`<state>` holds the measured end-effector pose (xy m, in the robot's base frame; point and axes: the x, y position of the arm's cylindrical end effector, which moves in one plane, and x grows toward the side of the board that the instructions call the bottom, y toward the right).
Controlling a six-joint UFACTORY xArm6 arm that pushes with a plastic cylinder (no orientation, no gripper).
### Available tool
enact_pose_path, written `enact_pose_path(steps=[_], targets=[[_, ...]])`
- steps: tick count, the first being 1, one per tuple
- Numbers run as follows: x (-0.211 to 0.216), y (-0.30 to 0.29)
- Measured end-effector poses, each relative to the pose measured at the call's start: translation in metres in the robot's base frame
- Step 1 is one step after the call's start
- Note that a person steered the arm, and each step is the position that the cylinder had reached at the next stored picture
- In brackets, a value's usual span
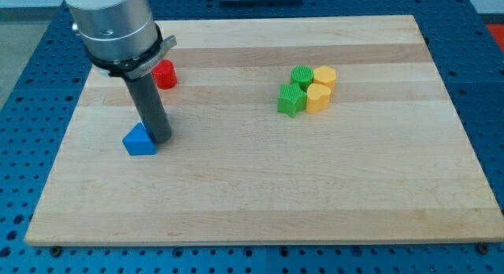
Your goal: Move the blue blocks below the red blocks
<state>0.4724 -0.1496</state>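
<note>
On the wooden board's [260, 187] left side, my tip [160, 138] touches the blue triangular block's [139, 141] right edge, with the red cylinder block [164, 75] above; it's a bare rod, no fingers

Our wooden surface [260, 195] carries a blue triangular block [139, 140] and a red block [164, 74] near its left edge, with two green blocks [295, 90] touching two yellow blocks [320, 88] near the upper middle.

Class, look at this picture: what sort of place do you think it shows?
Probably a robotics lab bench: a wooden board lying on a blue perforated table, with my tip beside a blue triangular block.
</note>
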Motion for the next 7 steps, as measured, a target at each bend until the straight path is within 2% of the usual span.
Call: enact_pose_path(steps=[1,2,3,4,7], targets=[[0.015,0.011],[0.048,0.012],[0.058,-0.012],[0.051,-0.039],[0.007,-0.046]])
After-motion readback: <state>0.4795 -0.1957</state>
